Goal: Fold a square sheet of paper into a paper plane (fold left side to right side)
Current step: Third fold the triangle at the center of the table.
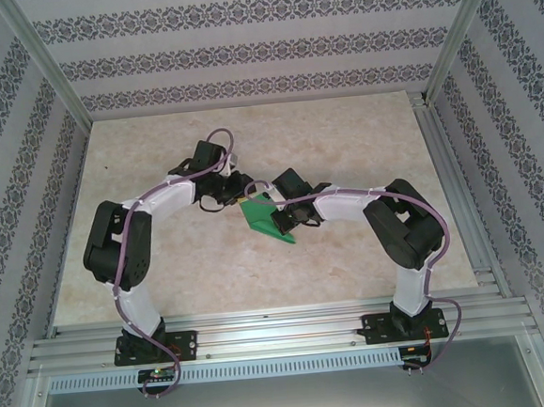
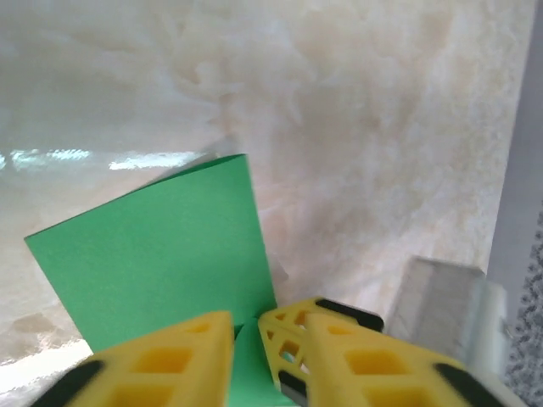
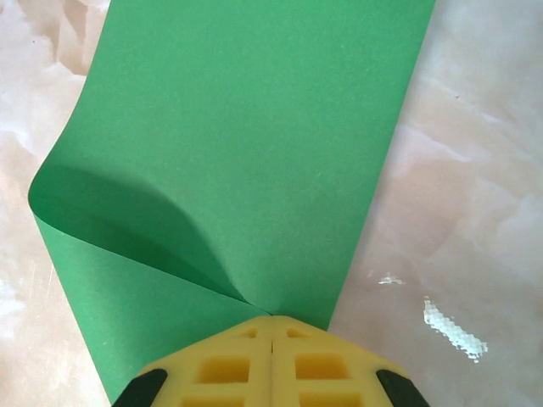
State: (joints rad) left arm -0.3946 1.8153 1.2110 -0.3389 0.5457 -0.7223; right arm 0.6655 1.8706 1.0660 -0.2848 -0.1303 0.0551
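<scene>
The square sheet of paper [image 1: 266,221] is bright green and lies doubled over at the table's middle, between my two grippers. In the right wrist view, the paper [image 3: 254,127] has its upper layer curling over from the left. The two layers meet right at the tips of my right gripper [image 3: 271,320], which is shut; whether paper is pinched between the tips I cannot tell. In the left wrist view, my left gripper [image 2: 246,329] stands at the paper's [image 2: 161,246] near edge. Its yellow fingers [image 2: 170,356] are slightly apart, and green shows through the narrow gap.
The marble-look tabletop [image 1: 164,269] has bare room on all sides of the paper. Patterned walls and metal frame rails [image 1: 455,198] close the table in. A grey rail piece [image 2: 441,305] shows at the right of the left wrist view.
</scene>
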